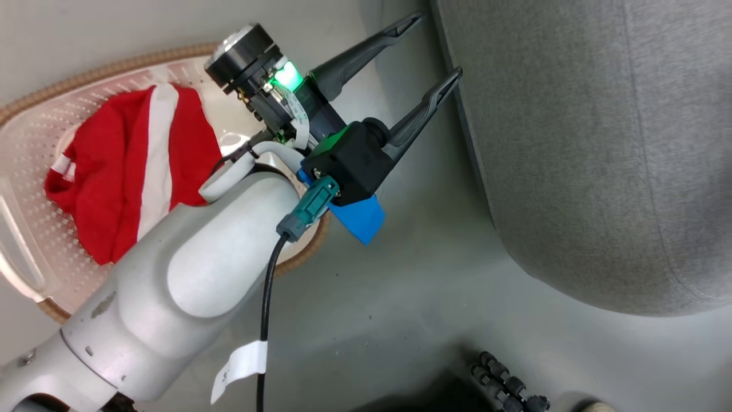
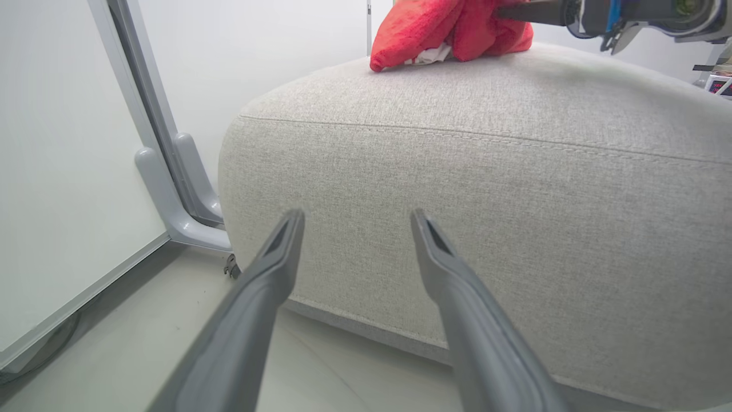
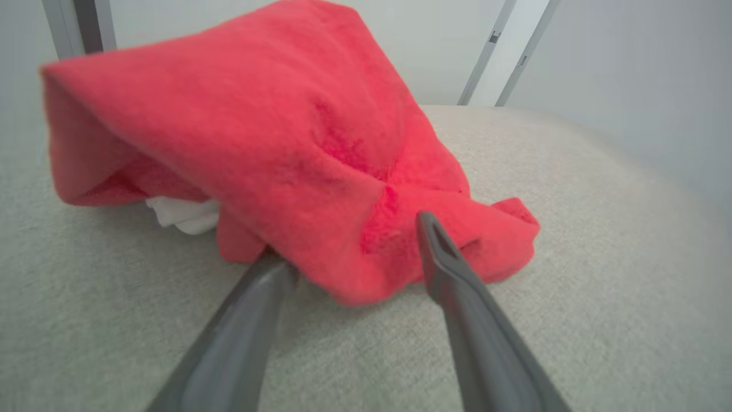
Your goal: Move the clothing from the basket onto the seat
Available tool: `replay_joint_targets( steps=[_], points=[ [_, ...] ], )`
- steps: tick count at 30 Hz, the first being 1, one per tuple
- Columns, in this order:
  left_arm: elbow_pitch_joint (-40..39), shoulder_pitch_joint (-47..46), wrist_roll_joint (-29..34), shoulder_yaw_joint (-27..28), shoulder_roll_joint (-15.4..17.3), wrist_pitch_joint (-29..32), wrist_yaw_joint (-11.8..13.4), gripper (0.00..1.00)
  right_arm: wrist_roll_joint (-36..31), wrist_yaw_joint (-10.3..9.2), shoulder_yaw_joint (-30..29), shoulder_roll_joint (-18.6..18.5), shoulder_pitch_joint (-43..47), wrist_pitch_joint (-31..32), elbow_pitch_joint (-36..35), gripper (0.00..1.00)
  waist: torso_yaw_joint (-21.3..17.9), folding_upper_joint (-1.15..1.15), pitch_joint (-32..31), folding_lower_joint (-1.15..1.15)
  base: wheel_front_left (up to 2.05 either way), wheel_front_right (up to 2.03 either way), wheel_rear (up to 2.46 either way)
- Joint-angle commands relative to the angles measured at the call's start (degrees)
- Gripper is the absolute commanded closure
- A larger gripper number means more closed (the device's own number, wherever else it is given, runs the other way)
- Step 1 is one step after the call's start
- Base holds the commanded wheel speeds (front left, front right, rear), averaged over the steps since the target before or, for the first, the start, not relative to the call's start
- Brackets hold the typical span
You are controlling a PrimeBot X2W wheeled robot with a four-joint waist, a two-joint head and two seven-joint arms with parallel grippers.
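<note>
No legible writing: the white tag on the cable carries a mark I cannot read. I see the left gripper open and empty beside the seat. Its forearm covers part of the basket, where the striped garment lies. On the seat, the right gripper is spread around the plain red garment, with one fingertip hidden under cloth.

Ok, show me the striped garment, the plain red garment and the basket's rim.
striped garment [image 1: 157,160]: head view, on its broad white stripe.
plain red garment [image 3: 297,131]: right wrist view, on the middle of the bunched fabric.
basket rim [image 1: 103,70]: head view, on the brown woven edge along the top.
</note>
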Motion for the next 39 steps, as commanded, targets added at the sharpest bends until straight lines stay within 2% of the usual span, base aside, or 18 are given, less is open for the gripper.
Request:
replay_joint_targets(
  steps=[1, 9, 14, 21, 28, 39],
  points=[
    [0.5, 0.9, -0.4, 0.1, -0.5, -0.6, 0.4, 0.0, 0.2, 0.01, 0.4, 0.4, 2.7, -0.2, -1.0, 0.0, 0.2, 0.0, -2.8, 0.0, 0.0, 0.0, 0.0],
    [2.1, 5.0, -2.6, 1.6, -2.5, -1.4, 1.9, 0.0, -1.2, 0.01, 3.3, 1.7, 13.7, -0.2, -6.2, 0.0, 1.0, 0.0, -11.5, 0.0, 0.0, 0.0, 0.0],
    [0.3, 9.8, -4.2, 5.4, -2.8, -1.4, 3.2, 0.0, -1.5, 0.01, 6.2, 2.4, 18.9, -0.2, -11.5, 0.0, 2.4, 0.0, -17.9, 0.0, 0.0, 0.0, 0.0],
    [-1.3, 17.1, -5.3, 13.4, -3.1, -1.4, 4.8, 0.0, -3.1, 0.01, 14.0, 3.0, 23.2, -0.2, -16.9, 0.0, 6.3, 0.0, -25.7, 0.0, 0.0, 0.0, 0.0],
    [-2.7, 24.0, -5.1, 23.1, -4.7, -1.4, 5.7, 0.0, -3.1, 0.01, 20.8, 3.8, 25.5, -0.2, -19.6, 0.0, 11.4, 0.0, -31.9, 0.0, 0.0, 0.0, 0.0],
    [-2.6, 33.7, -3.3, 36.9, -8.0, -1.4, 4.4, 0.0, -2.0, 0.01, 28.1, 4.9, 28.0, -0.2, -19.7, 0.0, 17.3, 0.0, -38.8, 0.0, 0.0, 0.0, 0.0]
  ],
)
